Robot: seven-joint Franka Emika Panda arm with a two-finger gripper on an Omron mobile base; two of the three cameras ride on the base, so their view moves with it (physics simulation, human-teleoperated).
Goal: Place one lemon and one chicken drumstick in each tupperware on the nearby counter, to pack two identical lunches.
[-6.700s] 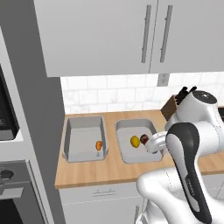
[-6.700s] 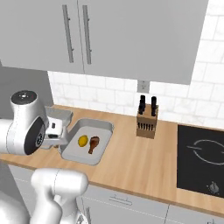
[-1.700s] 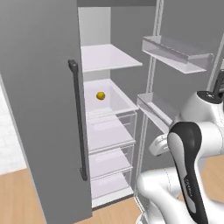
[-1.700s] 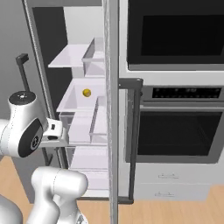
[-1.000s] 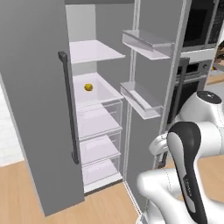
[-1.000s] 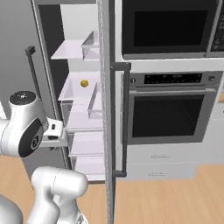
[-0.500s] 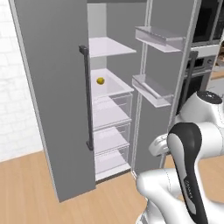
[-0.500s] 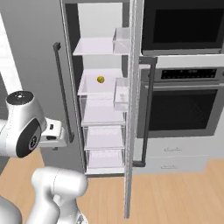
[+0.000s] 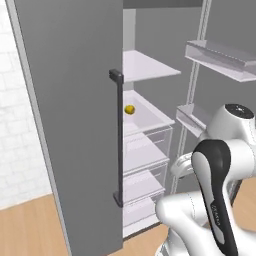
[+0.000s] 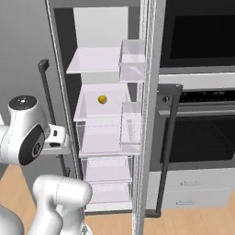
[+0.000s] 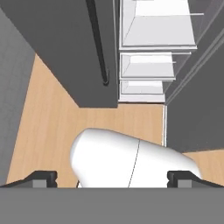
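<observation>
A yellow lemon [image 9: 129, 109] lies on the middle white shelf of the open fridge, also seen as the lemon [image 10: 102, 99] from the right base view. My gripper [image 11: 113, 178] points down at the wooden floor in front of the fridge, well below and in front of the lemon. Its two dark fingertips [image 11: 43, 177] stand far apart, open, holding nothing. The tupperware, the counter and the chicken drumstick are out of view.
The fridge's left door [image 9: 75, 125] with its dark handle [image 9: 117, 140] stands shut close by. The right door's bins [image 10: 133, 59] hang beside the shelves. Clear drawers [image 10: 108, 167] sit below the lemon's shelf. A built-in oven [image 10: 202, 137] is to the right. Wooden floor [image 11: 52, 118] lies below.
The whole picture has shifted, so the base has moved: the open fridge now looks nearer and more head-on. The lemon stays on its shelf and the gripper stays open.
</observation>
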